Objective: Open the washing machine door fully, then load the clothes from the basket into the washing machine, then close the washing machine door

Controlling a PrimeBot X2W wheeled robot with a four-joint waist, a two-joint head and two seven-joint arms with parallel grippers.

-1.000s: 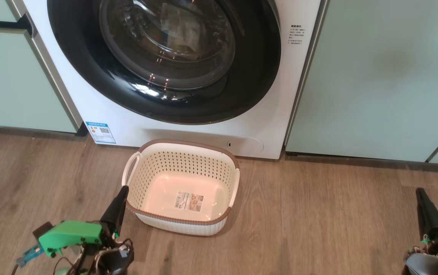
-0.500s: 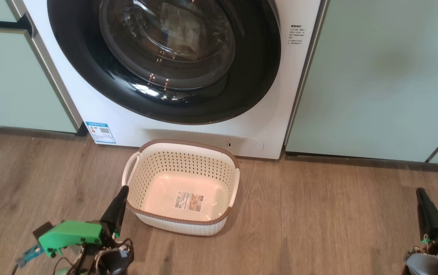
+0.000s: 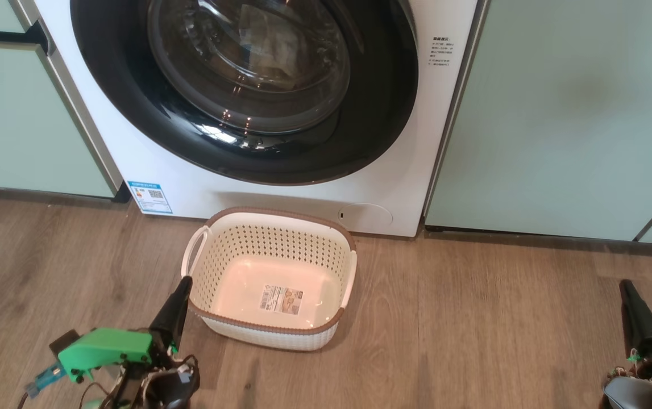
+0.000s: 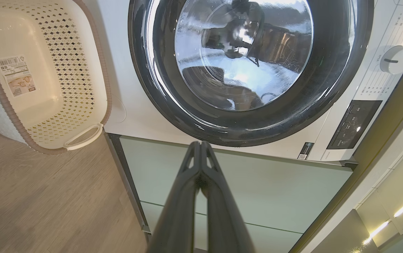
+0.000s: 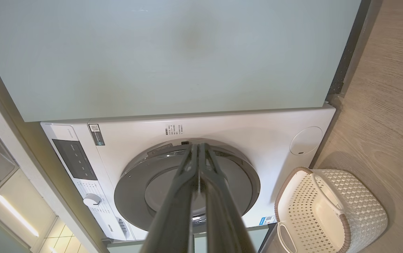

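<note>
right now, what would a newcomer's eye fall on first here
The big glossy black-rimmed washing machine door, shut, dominates the top of the head view. Just below it, on the wood floor, sits the empty cream basket. The shut left hand points up beside the basket's near left corner.

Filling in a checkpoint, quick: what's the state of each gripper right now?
Left gripper: closed, fingers pressed together, holding nothing.
Right gripper: closed, fingers pressed together, holding nothing.
</note>
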